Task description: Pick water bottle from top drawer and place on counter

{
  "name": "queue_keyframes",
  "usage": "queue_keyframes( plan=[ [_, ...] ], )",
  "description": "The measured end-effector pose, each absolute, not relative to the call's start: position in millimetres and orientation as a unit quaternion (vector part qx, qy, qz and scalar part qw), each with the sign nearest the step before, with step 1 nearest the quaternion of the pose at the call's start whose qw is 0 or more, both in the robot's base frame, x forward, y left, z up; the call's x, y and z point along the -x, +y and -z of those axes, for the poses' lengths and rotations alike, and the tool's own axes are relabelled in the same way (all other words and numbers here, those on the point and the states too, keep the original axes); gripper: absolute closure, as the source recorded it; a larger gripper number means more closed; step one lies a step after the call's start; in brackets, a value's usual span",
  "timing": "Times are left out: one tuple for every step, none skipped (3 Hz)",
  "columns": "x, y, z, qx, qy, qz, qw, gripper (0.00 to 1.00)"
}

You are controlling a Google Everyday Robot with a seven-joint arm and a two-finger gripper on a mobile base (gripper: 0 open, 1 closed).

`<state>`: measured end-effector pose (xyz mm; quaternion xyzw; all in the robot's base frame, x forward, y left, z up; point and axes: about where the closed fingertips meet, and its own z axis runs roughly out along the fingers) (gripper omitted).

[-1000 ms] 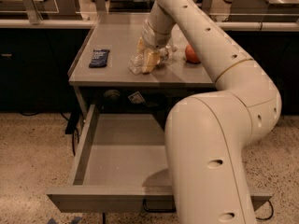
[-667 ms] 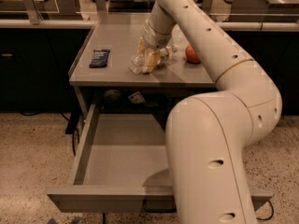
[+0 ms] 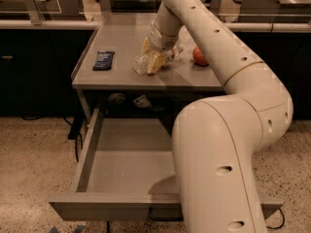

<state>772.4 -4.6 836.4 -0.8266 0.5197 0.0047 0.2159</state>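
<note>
The water bottle [image 3: 141, 65] lies on its side on the counter [image 3: 121, 38], near the middle of its front half. My gripper [image 3: 152, 57] reaches down over it from the arm. Its yellowish fingers [image 3: 156, 62] stand on either side of the bottle and are opening. The bottle's right end is partly hidden by the fingers. The top drawer [image 3: 88, 152] is pulled open below the counter. The part of its floor that shows holds nothing, and my arm hides its right side.
A dark blue packet [image 3: 103, 60] lies on the counter's left side. A red-orange round fruit [image 3: 199, 56] sits to the right of the gripper. My large white arm [image 3: 218, 149] fills the right foreground. A pale ledge with glass panels [image 3: 43, 22] runs behind.
</note>
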Motion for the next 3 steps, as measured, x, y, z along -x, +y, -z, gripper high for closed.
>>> queue_keyframes(
  plan=[
    [-772.4,-4.6,-836.3,0.827,0.520,-0.005,0.216,0.11],
    [-772.4,-4.5,-836.3,0.827,0.520,-0.005,0.216,0.00],
    [-772.4,-4.5,-836.3,0.827,0.520,-0.005,0.216,0.00]
  ],
)
